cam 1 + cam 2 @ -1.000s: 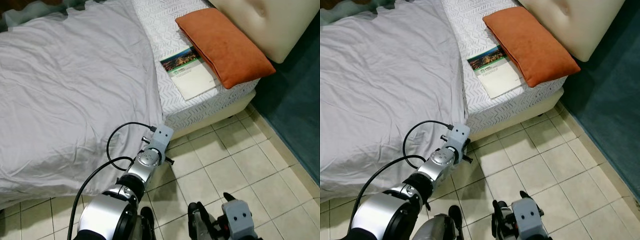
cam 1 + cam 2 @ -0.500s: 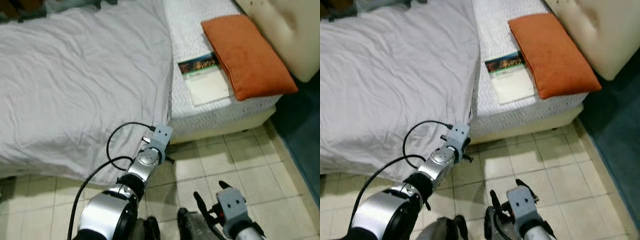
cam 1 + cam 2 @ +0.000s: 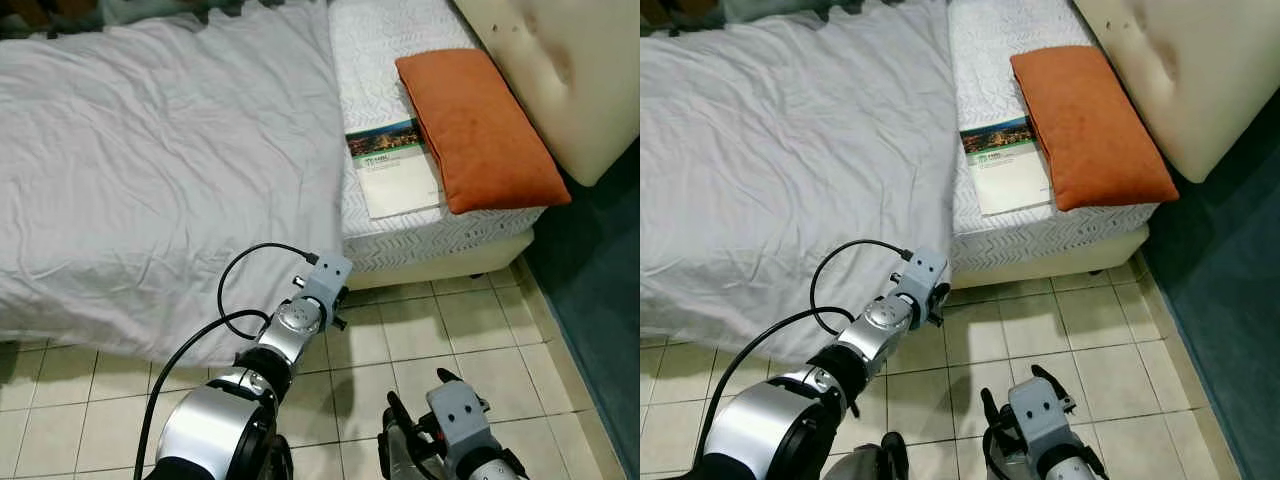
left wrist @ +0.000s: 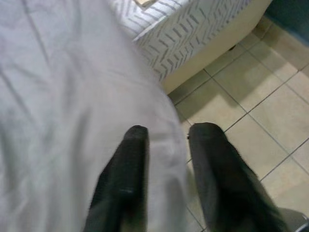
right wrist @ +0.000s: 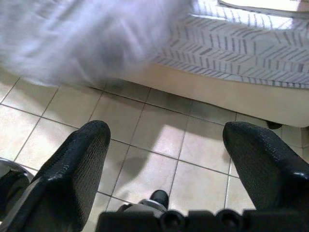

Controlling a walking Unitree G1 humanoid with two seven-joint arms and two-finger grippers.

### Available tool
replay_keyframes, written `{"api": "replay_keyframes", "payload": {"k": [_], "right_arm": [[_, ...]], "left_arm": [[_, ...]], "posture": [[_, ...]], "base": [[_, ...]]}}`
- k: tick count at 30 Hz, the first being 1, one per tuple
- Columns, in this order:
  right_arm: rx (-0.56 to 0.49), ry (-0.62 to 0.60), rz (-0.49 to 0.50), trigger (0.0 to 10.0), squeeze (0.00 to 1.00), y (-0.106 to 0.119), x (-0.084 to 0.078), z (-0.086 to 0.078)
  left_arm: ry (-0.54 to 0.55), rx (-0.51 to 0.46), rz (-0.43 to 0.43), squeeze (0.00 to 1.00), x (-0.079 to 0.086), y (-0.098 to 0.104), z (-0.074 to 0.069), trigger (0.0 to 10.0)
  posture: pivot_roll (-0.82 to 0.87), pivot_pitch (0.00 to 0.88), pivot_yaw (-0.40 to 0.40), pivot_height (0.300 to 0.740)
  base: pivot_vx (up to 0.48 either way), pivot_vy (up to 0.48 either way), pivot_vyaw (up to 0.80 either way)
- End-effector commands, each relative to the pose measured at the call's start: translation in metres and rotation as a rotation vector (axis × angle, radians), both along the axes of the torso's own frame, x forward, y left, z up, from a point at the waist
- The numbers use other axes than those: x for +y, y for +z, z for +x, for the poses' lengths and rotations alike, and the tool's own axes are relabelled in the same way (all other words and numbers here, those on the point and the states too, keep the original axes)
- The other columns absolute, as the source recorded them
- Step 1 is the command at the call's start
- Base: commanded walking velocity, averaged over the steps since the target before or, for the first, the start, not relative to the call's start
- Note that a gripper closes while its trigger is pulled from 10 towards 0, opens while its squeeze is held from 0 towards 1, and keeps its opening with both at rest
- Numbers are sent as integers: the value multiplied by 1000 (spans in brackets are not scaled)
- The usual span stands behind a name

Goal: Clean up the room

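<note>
The right end effector [image 5: 166, 159] has its two black, pebble-textured fingers [image 5: 67, 169] spread wide apart with nothing between them, held above a floor of pale beige tiles [image 5: 159, 140] with thin dark grout lines. Beyond the fingers runs the cream base of the bed [image 5: 212, 94], and above that the side of the mattress [image 5: 241, 53], white with a grey chevron pattern. A blurred grey-white sheet [image 5: 91, 34] hangs over the mattress edge towards the floor. A small dark bed foot [image 5: 273, 125] stands on the tiles under the base. A flat pale object [image 5: 260, 5] lies at the mattress top, too cropped to identify.
</note>
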State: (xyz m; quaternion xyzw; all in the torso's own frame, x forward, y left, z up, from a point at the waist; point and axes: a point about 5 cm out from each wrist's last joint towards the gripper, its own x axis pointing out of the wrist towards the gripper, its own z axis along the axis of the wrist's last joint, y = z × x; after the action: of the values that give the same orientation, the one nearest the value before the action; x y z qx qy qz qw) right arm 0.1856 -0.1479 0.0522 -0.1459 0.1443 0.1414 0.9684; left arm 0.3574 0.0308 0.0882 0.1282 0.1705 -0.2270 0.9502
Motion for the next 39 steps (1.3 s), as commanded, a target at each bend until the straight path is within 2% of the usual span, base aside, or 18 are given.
{"api": "replay_keyframes", "payload": {"k": [1, 7, 10, 11, 15, 16, 17, 19, 20, 21, 22, 24, 27, 30, 31, 35, 36, 39], "right_arm": [[35, -7, 10, 10000, 0, -6, 1, -5], [35, 3, 7, 10000, 0, -9, 0, 2], [3, -11, 18, 10000, 0, -5, -1, 12], [-34, -32, 31, 10000, 0, 1, -4, 19], [-70, -83, 50, 10000, 0, 5, -15, 29], [-70, -83, 50, 10000, 0, 5, -15, 29], [-80, -100, 53, 10000, 0, 5, -19, 31], [-123, -162, 73, 10000, 0, 10, -31, 39], [-123, -162, 73, 10000, 0, 10, -31, 39], [-170, -242, 129, 10000, 0, 17, -41, 46], [-170, -242, 129, 10000, 0, 17, -41, 46], [-195, -293, 163, 10000, 0, 19, -48, 48], [-258, -368, 232, 10000, 0, 22, -55, 46], [-300, -377, 265, 10000, 0, 26, -54, 47], [-276, -356, 264, 10000, 0, 23, -51, 50], [-236, -315, 234, 10000, 0, 17, -47, 58], [-219, -308, 213, 10000, 0, 16, -49, 63], [-209, -312, 202, 10000, 0, 13, -52, 63]], "left_arm": [[-83, 15, -70, 1000, -41, 5, -12, 10000], [-88, -17, -118, 1000, -41, 17, -6, 10000], [-102, -72, -138, 1000, -31, 21, -1, 10000], [-56, -84, -189, 1000, -7, 17, 3, 10000], [17, -119, -234, 1000, 34, 4, 2, 10000], [17, -119, -234, 1000, 34, 4, 2, 10000], [40, -131, -244, 1000, 45, 0, 0, 10000], [145, -174, -290, 1000, 81, -14, -13, 10000], [145, -174, -290, 1000, 81, -14, -13, 10000], [249, -227, -312, 1000, 113, -23, -40, 10000], [249, -227, -312, 1000, 113, -23, -40, 10000], [304, -247, -305, 1000, 124, -25, -64, 10000], [275, -345, -276, 1000, 121, -7, -90, 10000], [218, -389, -292, 1000, 111, 8, -96, 10000], [205, -382, -296, 0, 108, 6, -93, 10000], [227, -331, -305, 0, 107, 0, -86, 10000], [262, -273, -317, 0, 109, -6, -83, 10000], [263, -239, -308, 0, 109, -10, -84, 10000]], "posture": [[-369, 286, 92, 740], [-333, 256, 95, 740], [-314, 230, 101, 740], [-261, 179, 100, 740], [-201, 109, 94, 740], [-201, 109, 94, 740], [-183, 88, 92, 740], [-124, 21, 80, 740], [-124, 21, 80, 740], [-100, 0, 73, 740], [-100, 0, 73, 740], [-74, 0, 63, 740], [-39, 0, 46, 740], [-26, 0, 36, 740], [-27, 0, 37, 740], [-39, 0, 39, 740], [-57, 0, 39, 740], [-60, 0, 41, 740]], "base": [[0, 0, 0], [0, 0, 0], [0, 0, 0], [0, 0, 0], [0, 0, 0], [0, 0, 0], [0, 0, 0], [0, 0, 0], [0, 0, 0], [0, 0, 0], [0, 0, 0], [0, 0, 0], [0, 0, 0], [0, 0, 0], [0, 0, -731], [0, 0, -759], [0, 0, -750], [0, 0, -748]]}}
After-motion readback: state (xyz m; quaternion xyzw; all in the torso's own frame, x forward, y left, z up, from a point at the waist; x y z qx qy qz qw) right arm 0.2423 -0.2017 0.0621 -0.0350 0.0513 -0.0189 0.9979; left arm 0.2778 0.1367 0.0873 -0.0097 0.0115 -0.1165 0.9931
